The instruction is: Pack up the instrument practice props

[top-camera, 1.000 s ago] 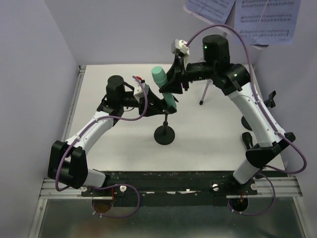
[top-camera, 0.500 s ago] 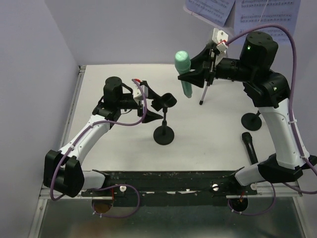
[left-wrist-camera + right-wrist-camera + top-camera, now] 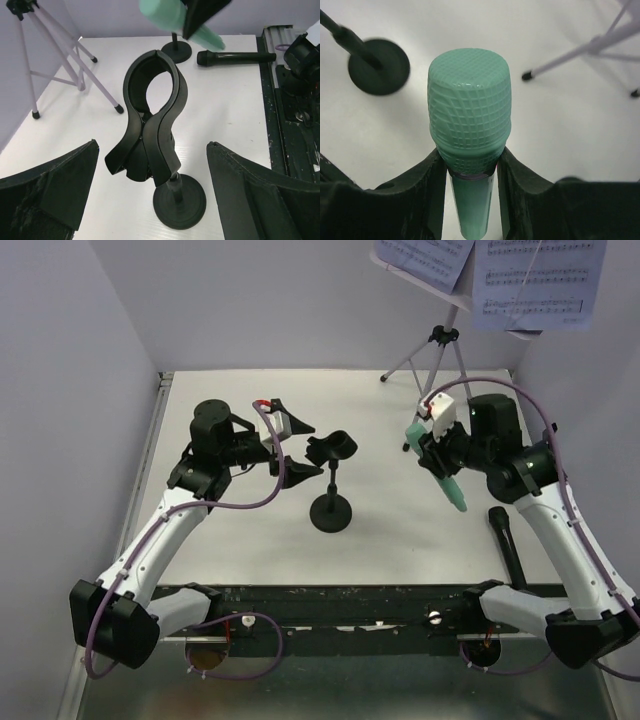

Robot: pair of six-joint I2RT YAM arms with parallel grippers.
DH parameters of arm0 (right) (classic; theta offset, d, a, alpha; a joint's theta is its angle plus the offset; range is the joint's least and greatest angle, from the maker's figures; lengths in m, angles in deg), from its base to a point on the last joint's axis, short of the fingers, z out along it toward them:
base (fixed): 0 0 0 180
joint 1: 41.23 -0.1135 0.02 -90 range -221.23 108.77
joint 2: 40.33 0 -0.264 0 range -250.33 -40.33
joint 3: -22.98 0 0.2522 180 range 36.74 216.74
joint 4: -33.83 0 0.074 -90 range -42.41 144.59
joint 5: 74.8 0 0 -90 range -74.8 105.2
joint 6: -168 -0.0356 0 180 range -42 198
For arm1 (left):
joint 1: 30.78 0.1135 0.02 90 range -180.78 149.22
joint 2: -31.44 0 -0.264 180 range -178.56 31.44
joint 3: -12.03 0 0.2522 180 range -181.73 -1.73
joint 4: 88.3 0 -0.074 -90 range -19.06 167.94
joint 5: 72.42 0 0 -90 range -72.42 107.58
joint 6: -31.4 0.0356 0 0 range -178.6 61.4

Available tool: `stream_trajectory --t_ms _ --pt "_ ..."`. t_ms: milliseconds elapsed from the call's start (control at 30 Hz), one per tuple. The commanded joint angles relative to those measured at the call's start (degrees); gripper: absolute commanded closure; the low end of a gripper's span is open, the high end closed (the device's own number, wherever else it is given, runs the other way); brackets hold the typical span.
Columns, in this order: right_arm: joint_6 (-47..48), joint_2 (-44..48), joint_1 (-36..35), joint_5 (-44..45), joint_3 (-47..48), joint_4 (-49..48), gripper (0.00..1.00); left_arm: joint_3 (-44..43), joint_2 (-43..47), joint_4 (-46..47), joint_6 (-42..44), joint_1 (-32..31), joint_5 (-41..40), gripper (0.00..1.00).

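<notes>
black fingers [image 3: 50,190] of the left claw [image 3: 308,449] stood wide apart and held nothing. from the left wrist we saw one finger on each side of the clip [image 3: 150,120], both clear of it. the clip sat on top of a short pole [image 3: 331,512], which stood upright on its round base near the middle of the white table [image 3: 230,540].

to the right, the right claw [image 3: 437,462] was clamped on the mint mic [image 3: 456,495] and held it above the table, tilted. its head pointed toward the far side and its tail toward the near edge. from the right wrist the fingers [image 3: 432,175] pressed the narrow body just under the ribbed head.

behind that claw the tripod [image 3: 437,348] stood on the far right part of the table with its legs spread. the sheets [image 3: 530,280] showed at its top against the back wall.

nearer us, the black mic [image 3: 505,538] lay flat on the table by the right arm, close to the near edge. the left wrist view showed a second pole [image 3: 176,48] standing just beside the head of the black mic. we could not tell whether the two touched.
</notes>
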Motion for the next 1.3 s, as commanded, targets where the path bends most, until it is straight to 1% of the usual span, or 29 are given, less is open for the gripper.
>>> stream_trajectory --t_ms 0,67,200,300,367,500,600,733,900,1067,1167,1200,1267 --pt "-3.74 3.09 1.01 15.33 -11.64 3.08 1.0 -2.82 3.19 -6.29 1.1 -0.32 -6.28 0.01" --pt "-5.85 3.0 2.76 18.59 -16.65 3.34 1.0 -3.61 3.72 -9.54 2.59 -0.32 -7.77 0.01" --pt "-7.18 1.77 7.52 19.57 -21.94 3.43 1.0 -5.19 3.37 -13.6 4.97 -0.32 -11.2 0.01" --pt "-5.42 0.9 9.01 21.06 -26.07 3.08 1.0 -5.46 3.46 -13.6 4.97 -0.32 -12.44 0.01" --pt "-3.23 -0.59 11.12 20.45 -28.36 2.12 1.0 -5.11 3.55 -12.64 4.45 -0.32 -12.44 0.01" --pt "0.29 -3.85 15.51 20.63 -32.49 -1.75 1.0 -3.96 3.46 -9.21 0.85 -0.32 -13.32 0.01" --pt "3.71 -4.73 16.84 20.36 -35.65 -4.12 1.0 -3.87 3.63 -8.33 -0.3 -0.23 -13.58 0.01" --pt "7.4 -6.4 17.98 20.18 -39.79 -8.07 1.0 -4.58 3.72 -9.99 -0.04 -0.32 -13.06 0.01" --pt "10.66 -7.8 19.38 22.2 -41.9 -13.26 1.0 -5.98 3.99 -12.37 1.1 -0.32 -12.7 0.01" --pt "11.28 -10.35 23.25 21.68 -41.55 -15.2 1.0 -6.16 4.43 -13.33 1.63 -0.32 -11.74 0.01" --pt "13.12 -11.06 23.52 20.72 -41.73 -15.55 1.0 -6.51 4.43 -14.3 3.3 -0.23 -10.25 0.01" --pt "13.21 -11.23 23.6 20.45 -41.73 -15.47 0.98 -6.86 4.51 -14.56 3.91 -0.23 -9.63 0.01" --pt "13.22 -11.32 23.6 19.66 -41.64 -15.29 0.85 -7.39 4.43 -15.0 4.88 -0.23 -9.19 0.01"
